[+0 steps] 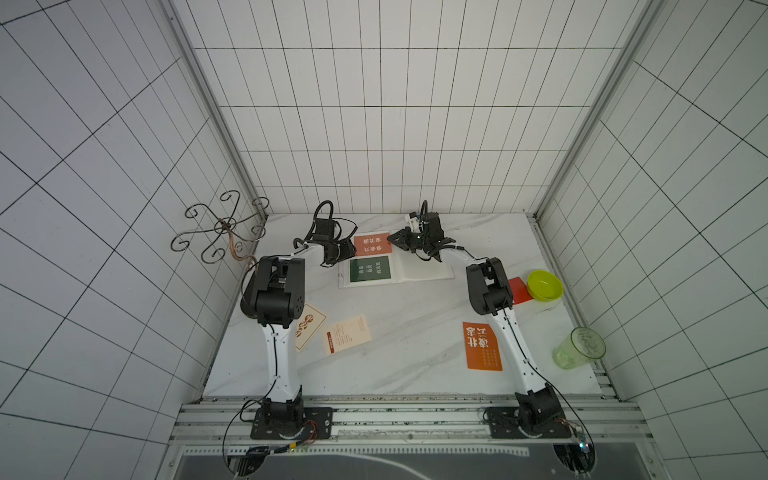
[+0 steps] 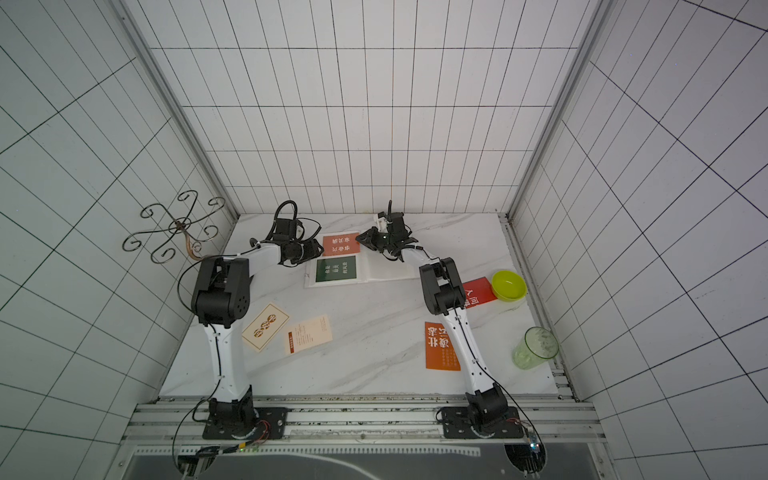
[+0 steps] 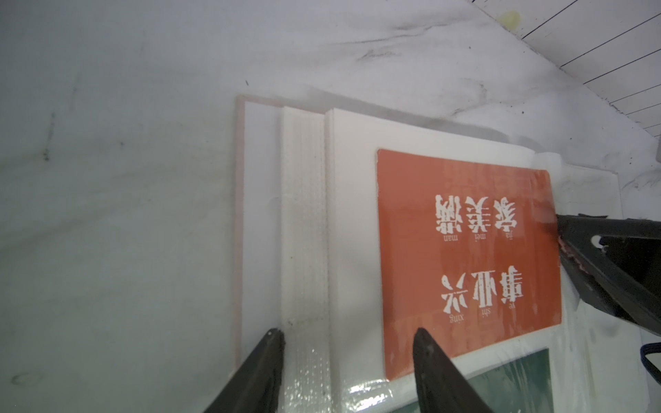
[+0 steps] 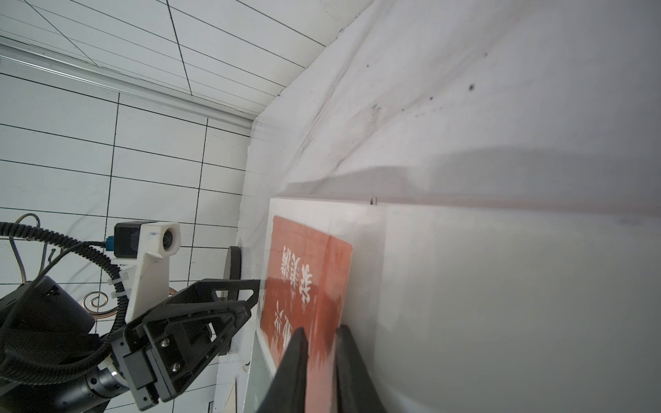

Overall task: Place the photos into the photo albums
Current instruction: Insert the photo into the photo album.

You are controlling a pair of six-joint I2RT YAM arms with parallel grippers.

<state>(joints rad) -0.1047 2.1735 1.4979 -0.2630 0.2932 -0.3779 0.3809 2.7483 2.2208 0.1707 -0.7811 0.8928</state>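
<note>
The photo album (image 1: 424, 266) (image 2: 390, 270) lies open at the back of the table. On its left page sit an orange photo (image 1: 372, 245) (image 3: 465, 250) and, nearer me, a dark green photo (image 1: 369, 269) (image 3: 511, 379). My right gripper (image 1: 391, 239) (image 4: 322, 329) is at the orange photo's right edge, its jaws a narrow gap apart astride that edge. My left gripper (image 1: 349, 250) (image 3: 347, 330) stands open over the album's left edge, holding nothing. On the table lie two cream photos (image 1: 309, 326) (image 1: 347, 334), an orange photo (image 1: 482, 345) and a red photo (image 1: 518, 289).
A lime green bowl (image 1: 544, 285) rests on the red photo's corner at the right. A clear green cup (image 1: 579, 348) stands near the right edge. A metal scroll rack (image 1: 224, 226) leans at the back left corner. Tiled walls close in three sides.
</note>
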